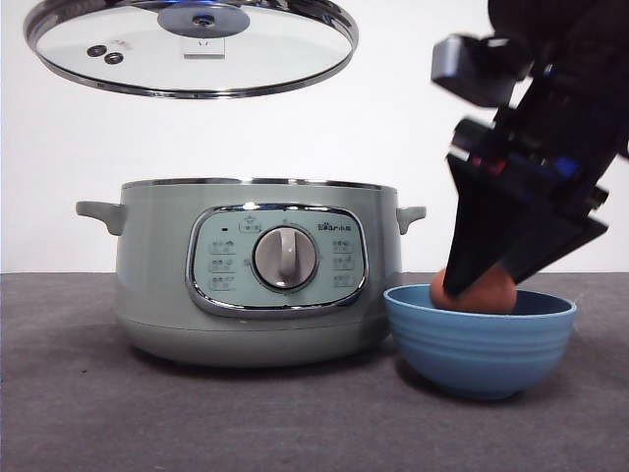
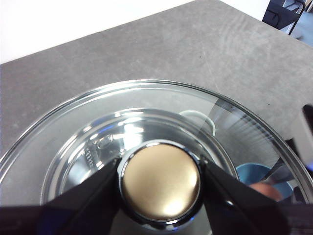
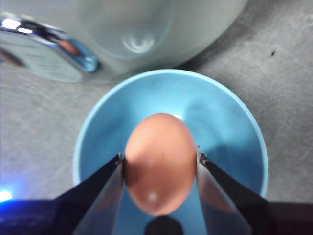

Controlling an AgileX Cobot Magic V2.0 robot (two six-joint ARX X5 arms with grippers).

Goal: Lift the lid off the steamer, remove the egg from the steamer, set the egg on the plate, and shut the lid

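Observation:
The glass lid (image 1: 192, 44) hangs high above the pale green steamer (image 1: 256, 280), which stands open on the table. My left gripper (image 2: 160, 182) is shut on the lid's knob (image 2: 160, 180). To the right of the steamer stands the blue plate (image 1: 480, 339), a ribbed bowl. My right gripper (image 1: 477, 280) reaches down into it from the upper right, shut on the brown egg (image 1: 474, 292), which sits partly below the rim. In the right wrist view the egg (image 3: 159, 164) is clamped between both jaws over the plate (image 3: 230, 127).
The steamer's control panel and grey dial (image 1: 285, 258) face the front camera. Its right side handle (image 1: 411, 216) is close to the right arm. Grey tabletop (image 1: 79, 413) spreads in front and to the left.

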